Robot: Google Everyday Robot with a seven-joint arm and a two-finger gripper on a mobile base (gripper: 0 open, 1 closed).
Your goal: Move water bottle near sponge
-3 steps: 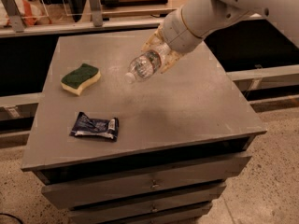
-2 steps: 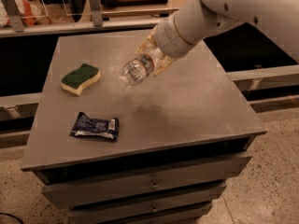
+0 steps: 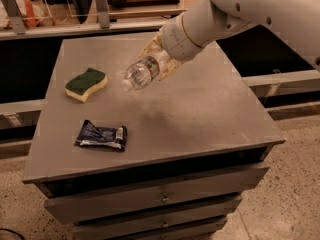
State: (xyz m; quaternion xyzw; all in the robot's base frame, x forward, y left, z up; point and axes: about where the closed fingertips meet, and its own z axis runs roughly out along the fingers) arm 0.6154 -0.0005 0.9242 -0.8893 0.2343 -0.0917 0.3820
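The water bottle (image 3: 141,73) is a clear ribbed plastic bottle with a white cap. It is tilted with the cap pointing down and left, held above the tabletop. My gripper (image 3: 161,60) is shut on the bottle's base end, with the white arm reaching in from the upper right. The sponge (image 3: 86,83), dark green on top and pale yellow below, lies on the table's left side, a short way left of the bottle's cap.
A flat dark blue snack packet (image 3: 101,135) lies near the front left of the grey table (image 3: 210,114). Drawers sit below the tabletop. A shelf and rails run behind the table.
My gripper has carried the bottle to the left and slightly down, closer to the sponge. The sponge and packet have not moved.
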